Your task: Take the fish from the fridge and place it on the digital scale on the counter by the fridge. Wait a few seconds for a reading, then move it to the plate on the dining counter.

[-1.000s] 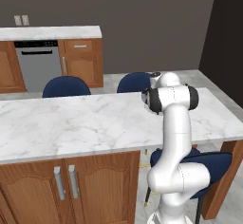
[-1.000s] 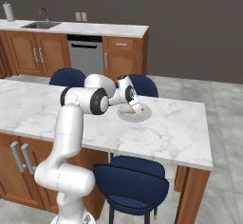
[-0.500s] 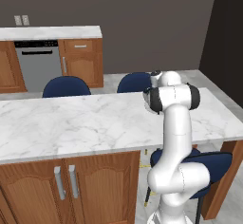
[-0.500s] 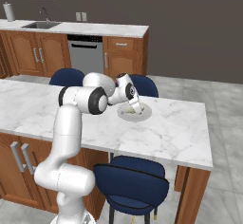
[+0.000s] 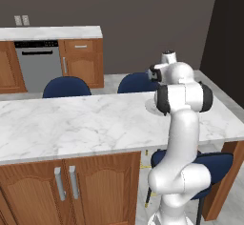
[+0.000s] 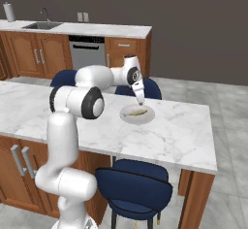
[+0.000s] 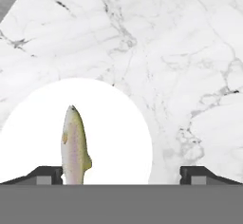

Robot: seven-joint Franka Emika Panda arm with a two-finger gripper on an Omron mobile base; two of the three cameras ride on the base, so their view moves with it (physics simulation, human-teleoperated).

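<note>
The fish (image 6: pixel 135 111) lies flat on the plate (image 6: pixel 147 119) near the dining counter (image 6: pixel 184 136)'s far edge. My gripper (image 6: pixel 140 102) hangs just above, fingers spread wide, holding nothing. Placing looks done, I judge; next calls for lifting straight clear.

You have the fish (image 6: pixel 135 111) lying flat on the plate (image 6: pixel 146 119), and the plate sits on the dining counter (image 6: pixel 174 136), toward its far edge. The end effector (image 6: pixel 141 102) hangs just above the fish, apart from it, with its tips spread wide to either side in the hand view. Behind the dining counter, on its far side, stand two stools (image 5: pixel 66 86); a third stool (image 6: pixel 133 187) is tucked under the near edge, to the right of the arm. Farther back, along the wall, runs another counter (image 6: pixel 92 28) with a sink (image 6: pixel 42 25) at its left end.
</note>
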